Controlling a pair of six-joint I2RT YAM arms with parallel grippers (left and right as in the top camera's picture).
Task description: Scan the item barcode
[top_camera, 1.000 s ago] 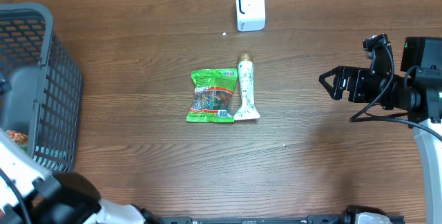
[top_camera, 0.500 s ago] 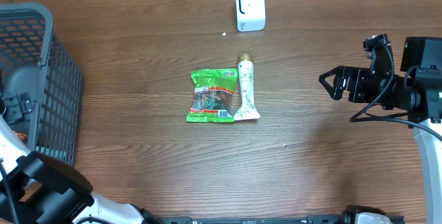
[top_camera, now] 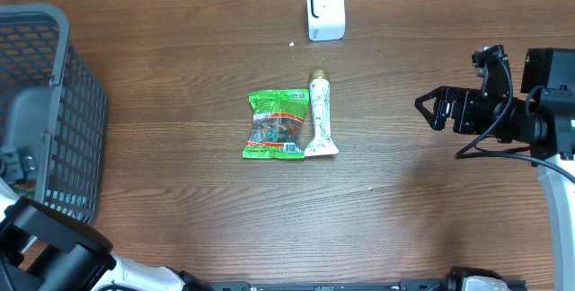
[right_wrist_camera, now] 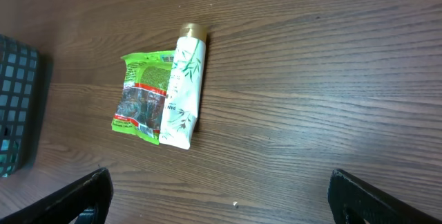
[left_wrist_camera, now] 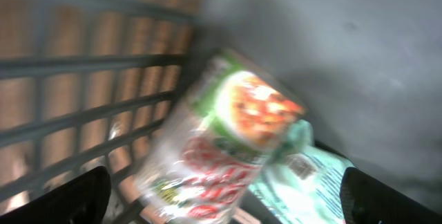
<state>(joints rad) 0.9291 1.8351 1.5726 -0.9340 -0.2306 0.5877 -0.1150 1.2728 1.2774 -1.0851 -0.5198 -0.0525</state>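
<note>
Green foil packet [top_camera: 278,125], print illegible, flat mid-table, touching white leaf-print tube [top_camera: 320,116] w/ gold cap. White boxy scanner [top_camera: 325,9] at rear. L gripper [left_wrist_camera: 221,196] jaws apart over grey mesh basket [top_camera: 76,102]; R gripper [top_camera: 426,110] jaws apart, empty

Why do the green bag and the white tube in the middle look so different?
The green bag is wide, flat and bright green with a red label; the white tube is long, narrow and white with green leaves. The white tube has a gold cap at its far end; the green bag has no cap. Both lie flat on the table, side by side and touching.
</note>
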